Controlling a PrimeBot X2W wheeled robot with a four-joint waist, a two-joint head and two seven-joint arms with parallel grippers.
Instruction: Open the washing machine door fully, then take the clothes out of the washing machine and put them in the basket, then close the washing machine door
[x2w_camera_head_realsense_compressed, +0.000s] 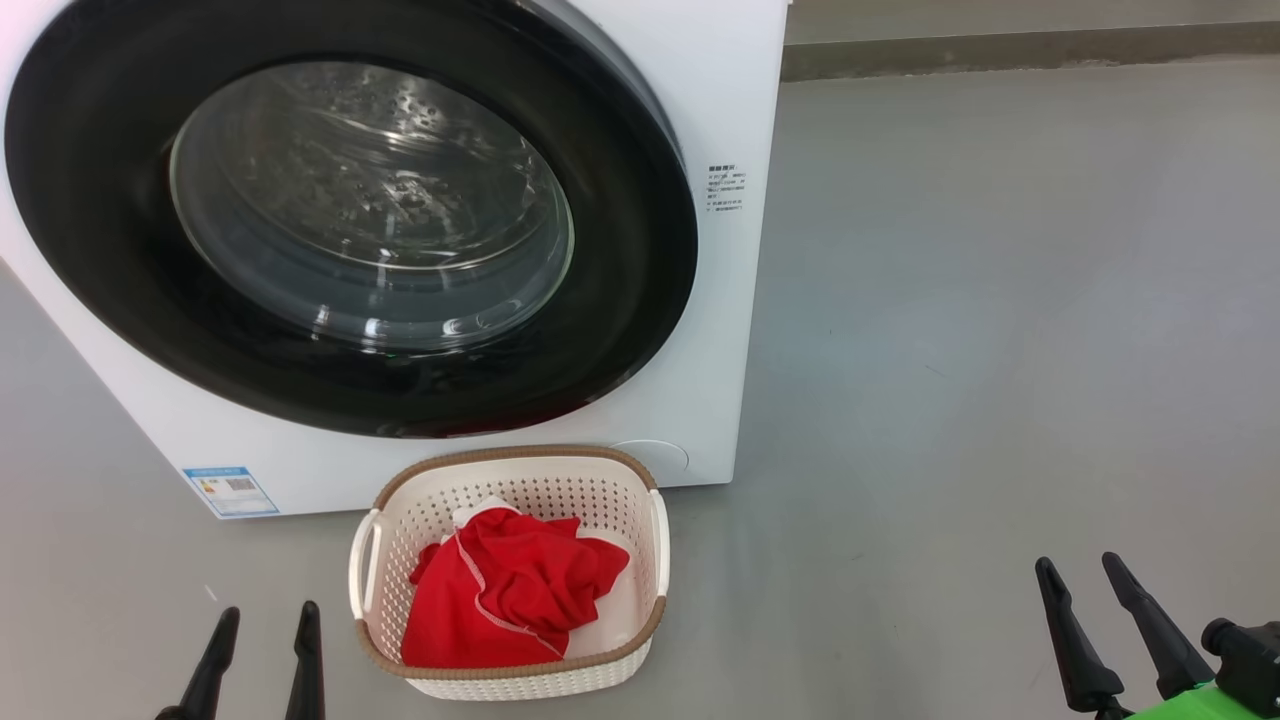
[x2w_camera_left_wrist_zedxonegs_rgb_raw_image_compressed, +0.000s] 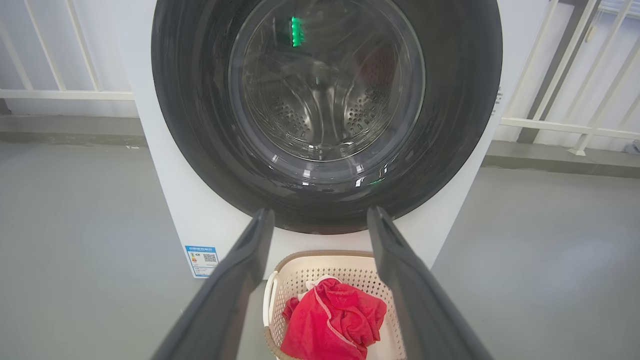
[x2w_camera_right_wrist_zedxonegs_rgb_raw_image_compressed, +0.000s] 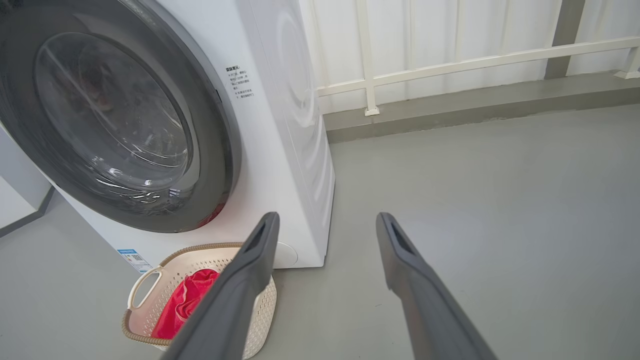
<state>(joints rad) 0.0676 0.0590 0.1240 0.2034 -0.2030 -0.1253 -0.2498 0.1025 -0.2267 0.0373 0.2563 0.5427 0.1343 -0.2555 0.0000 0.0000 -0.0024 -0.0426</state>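
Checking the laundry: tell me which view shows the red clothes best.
Head view: the clothes lie whole in the basket. Left wrist view crops their lower edge; in the right wrist view the right gripper hides part.

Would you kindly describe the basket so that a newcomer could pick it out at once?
Find the big white washing machine with its round black-rimmed door. On the grey floor just in front of it, below the door, stands the basket. It alone is small, cream and perforated, with a brown rim, side handles and red clothes inside.
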